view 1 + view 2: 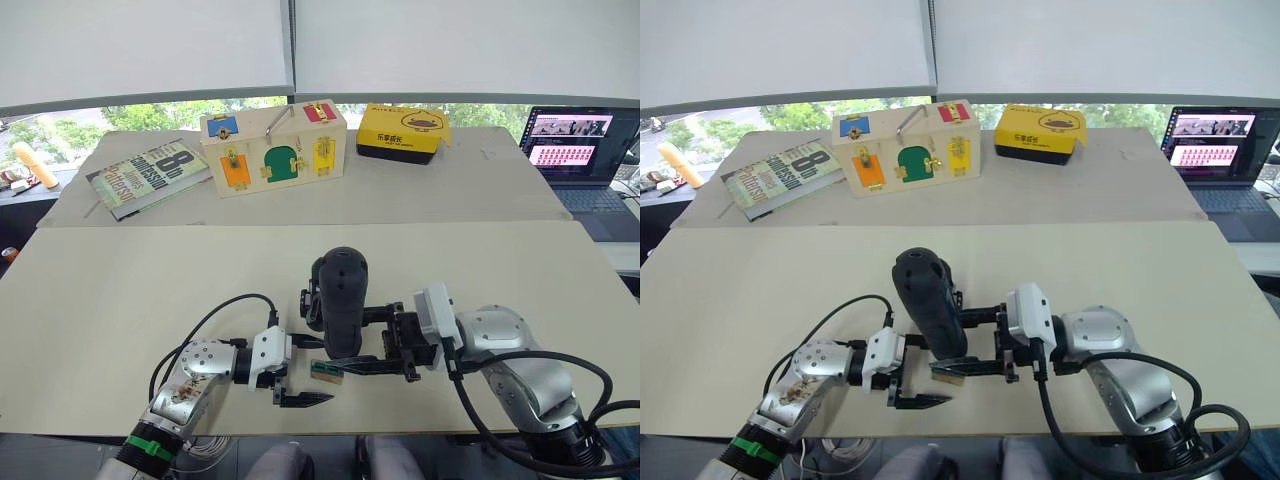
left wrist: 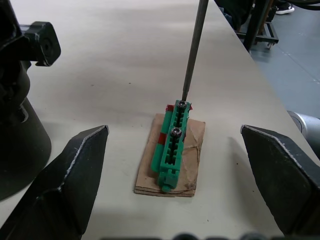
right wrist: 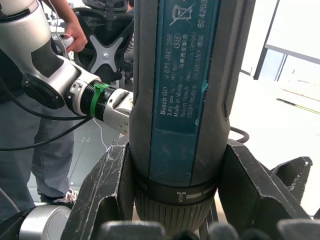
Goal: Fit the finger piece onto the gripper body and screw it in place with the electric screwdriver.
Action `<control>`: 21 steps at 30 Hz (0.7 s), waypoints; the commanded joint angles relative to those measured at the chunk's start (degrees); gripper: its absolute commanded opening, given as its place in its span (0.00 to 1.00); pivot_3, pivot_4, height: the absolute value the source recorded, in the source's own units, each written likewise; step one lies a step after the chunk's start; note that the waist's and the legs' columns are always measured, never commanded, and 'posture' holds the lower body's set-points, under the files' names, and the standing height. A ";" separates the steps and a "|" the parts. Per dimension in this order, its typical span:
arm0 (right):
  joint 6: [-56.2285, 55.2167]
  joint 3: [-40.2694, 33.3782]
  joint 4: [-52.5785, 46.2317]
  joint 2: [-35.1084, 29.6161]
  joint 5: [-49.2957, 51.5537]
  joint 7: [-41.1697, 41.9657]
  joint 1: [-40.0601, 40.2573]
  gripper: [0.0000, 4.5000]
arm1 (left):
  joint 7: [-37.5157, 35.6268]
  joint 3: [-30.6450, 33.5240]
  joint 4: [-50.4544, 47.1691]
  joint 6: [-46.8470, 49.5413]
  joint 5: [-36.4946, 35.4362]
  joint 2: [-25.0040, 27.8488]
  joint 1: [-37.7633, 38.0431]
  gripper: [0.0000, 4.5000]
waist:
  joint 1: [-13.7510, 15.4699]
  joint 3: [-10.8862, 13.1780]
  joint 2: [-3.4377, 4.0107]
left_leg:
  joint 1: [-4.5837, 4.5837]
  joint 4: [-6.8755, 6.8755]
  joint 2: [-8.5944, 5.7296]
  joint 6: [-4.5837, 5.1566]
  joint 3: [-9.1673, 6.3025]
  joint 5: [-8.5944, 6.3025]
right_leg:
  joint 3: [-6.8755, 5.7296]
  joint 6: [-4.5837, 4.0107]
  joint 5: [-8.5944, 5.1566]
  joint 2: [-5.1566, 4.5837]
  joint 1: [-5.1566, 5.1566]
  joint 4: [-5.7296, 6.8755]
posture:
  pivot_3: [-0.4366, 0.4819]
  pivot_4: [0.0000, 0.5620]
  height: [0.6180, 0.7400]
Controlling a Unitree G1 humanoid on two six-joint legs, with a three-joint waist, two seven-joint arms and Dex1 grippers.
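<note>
The electric screwdriver (image 1: 340, 290) stands upright near the table's front edge, with my right gripper (image 1: 340, 335) shut around its dark barrel (image 3: 180, 75). Its thin metal bit (image 2: 192, 50) comes down onto the end screw of a green strip on a tan block (image 2: 172, 150). My left gripper (image 1: 305, 372) is open, one finger on each side of that block and touching nothing. A chunky black part that looks like the gripper body (image 1: 308, 305) peeks out from behind the screwdriver, mostly hidden. The finger piece is hidden.
On the back table lie a book (image 1: 148, 175), a wooden latch box (image 1: 273, 148) and a yellow box (image 1: 403, 130). An open laptop (image 1: 580, 140) sits at the far right. A person's hand (image 3: 75, 35) shows beside the table.
</note>
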 commanded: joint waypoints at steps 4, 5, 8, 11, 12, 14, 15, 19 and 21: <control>-2.18 -0.32 -0.99 0.41 0.86 -0.08 -1.35 0.42 | 0.11 -1.44 3.16 0.72 1.31 0.12 1.51 1.00 | 0.00 0.00 0.00 | 0.00 0.00 0.00 0.00 0.00 0.00 | 0.00 0.00 0.00 0.00 0.00 0.00 | 0.48 0.27 1.00; -2.14 -0.30 -0.96 0.38 0.88 -0.04 -1.38 0.42 | 0.10 -1.47 3.13 0.72 1.31 0.11 1.54 1.00 | 0.00 0.00 0.00 | 0.00 0.00 0.00 0.00 0.00 0.00 | 0.00 0.00 0.00 0.00 0.00 0.00 | 0.48 0.27 1.00; -1.88 -0.22 -0.91 0.15 0.94 0.17 -1.44 0.42 | 0.12 -1.53 3.16 0.73 1.31 0.06 1.51 1.00 | 0.00 0.00 0.00 | 0.00 0.00 0.00 0.00 0.00 0.00 | 0.00 0.00 0.00 0.00 0.00 0.00 | 0.48 0.27 1.00; -1.26 -0.37 -1.21 -0.42 1.35 0.50 -1.35 0.42 | 0.21 -1.52 3.19 0.76 1.30 0.00 1.49 1.00 | 0.01 0.00 0.00 | 0.00 0.00 0.00 0.00 0.00 0.00 | -0.01 0.00 0.00 0.00 0.00 0.00 | 0.48 0.27 1.00; -1.12 -0.43 -1.30 -0.55 1.49 0.56 -1.34 0.42 | 0.21 -1.53 3.19 0.74 1.32 0.00 1.50 1.00 | 0.01 0.00 0.00 | 0.00 0.00 0.00 0.00 0.00 0.00 | 0.00 0.00 0.00 0.00 0.00 0.00 | 0.48 0.27 1.00; -0.97 -0.51 -1.34 -0.72 1.69 0.63 -1.44 0.42 | 0.24 -1.53 3.23 0.78 1.32 -0.05 1.44 1.00 | 0.01 0.00 0.00 | 0.00 0.00 0.00 0.00 0.00 0.00 | 0.00 0.00 0.00 0.00 0.00 0.00 | 0.48 0.27 1.00; -0.83 -0.53 -1.38 -0.80 1.85 0.66 -1.54 0.42 | 0.24 -1.54 3.25 0.78 1.31 -0.08 1.41 1.00 | 0.01 0.00 0.00 | 0.00 0.00 0.00 0.00 0.00 0.00 | 0.00 0.00 0.00 0.00 0.00 0.00 | 0.48 0.27 1.00; -0.47 -0.61 -1.58 -0.98 2.32 0.73 -1.76 0.42 | 0.32 -1.58 3.19 0.85 1.31 -0.19 1.41 1.00 | 0.03 0.00 0.00 | 0.00 0.00 0.00 0.00 0.00 0.00 | -0.01 0.00 0.00 0.00 0.00 0.00 | 0.48 0.27 1.00; -0.32 -0.68 -1.70 -1.08 2.53 0.78 -1.82 0.42 | 0.39 -1.59 3.05 0.93 1.32 -0.22 1.46 1.00 | 0.04 0.00 0.00 | 0.00 0.00 0.00 0.00 0.00 0.00 | 0.00 0.00 0.00 0.00 0.00 0.00 | 0.48 0.27 1.00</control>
